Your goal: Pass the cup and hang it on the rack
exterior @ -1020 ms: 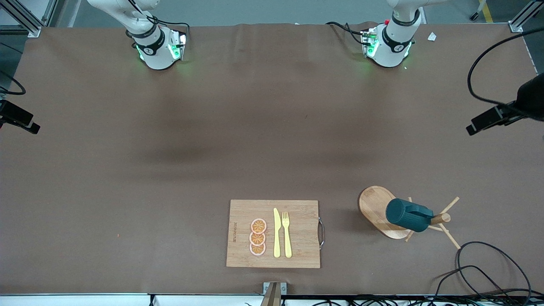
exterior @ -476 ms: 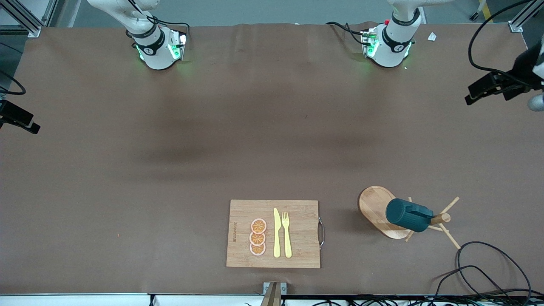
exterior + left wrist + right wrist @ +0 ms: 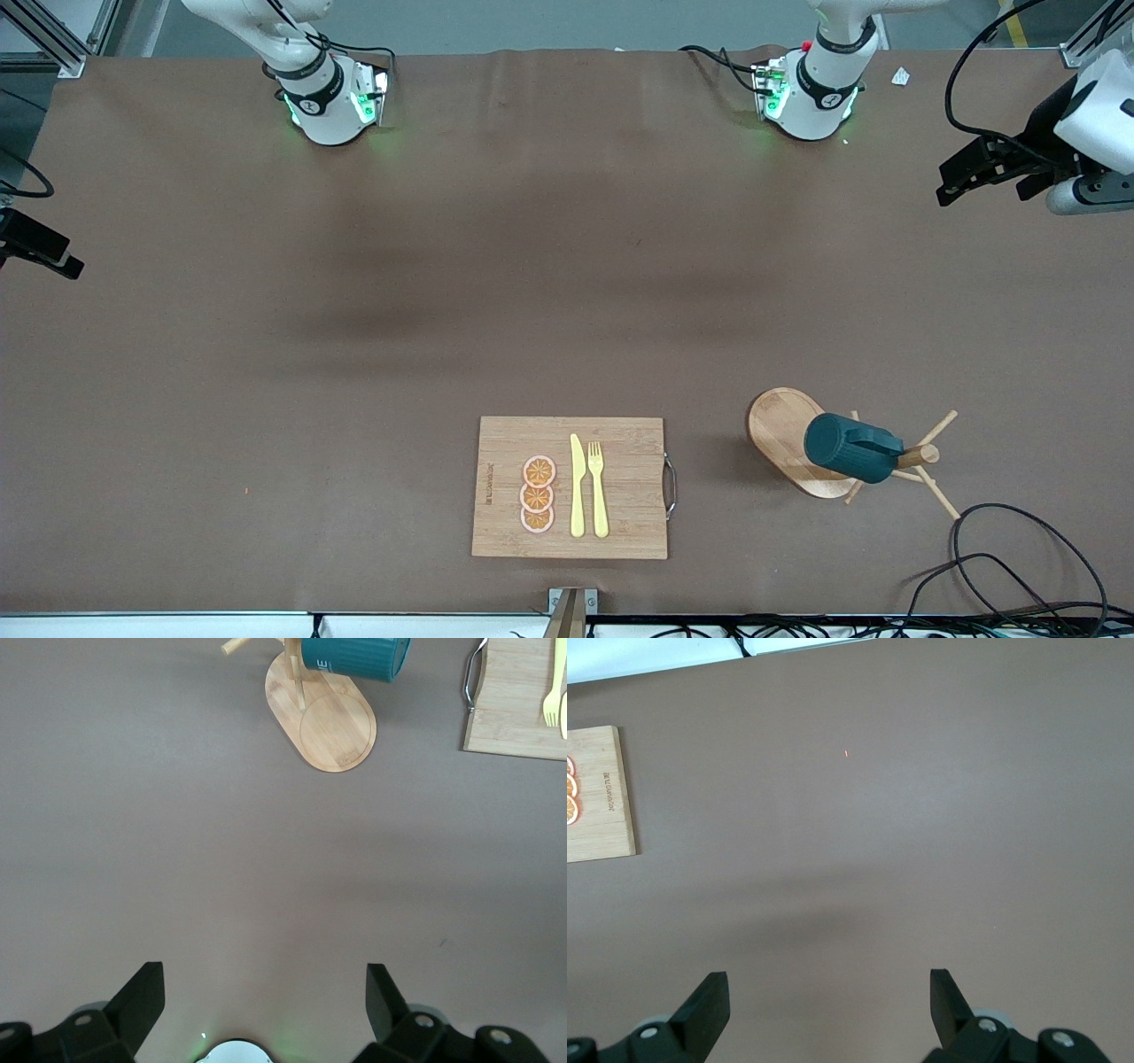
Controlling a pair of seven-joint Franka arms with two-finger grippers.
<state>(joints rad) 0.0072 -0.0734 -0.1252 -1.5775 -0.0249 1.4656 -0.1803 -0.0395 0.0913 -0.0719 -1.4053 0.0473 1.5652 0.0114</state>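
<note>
The dark teal cup (image 3: 852, 448) hangs tilted on a peg of the wooden rack (image 3: 780, 425), over the rack's oval base, at the left arm's end of the table. Its inside is hidden. In the left wrist view the cup (image 3: 354, 656) and the rack (image 3: 332, 722) lie well ahead of the gripper. My left gripper (image 3: 983, 189) is open and empty, high over the table edge and far from the rack; it also shows in its wrist view (image 3: 264, 992). My right gripper (image 3: 73, 255) waits open and empty at the other table end, over bare table (image 3: 830, 992).
A bamboo cutting board (image 3: 620, 443) with a yellow knife (image 3: 577, 487), a fork (image 3: 599, 487) and orange slices (image 3: 538, 494) lies near the front edge, beside the rack. Black cables (image 3: 1019, 549) loop on the table just in front of the rack.
My left gripper has drawn back from the rack toward the arms' bases. The cup, the rack and the right arm have not moved.
</note>
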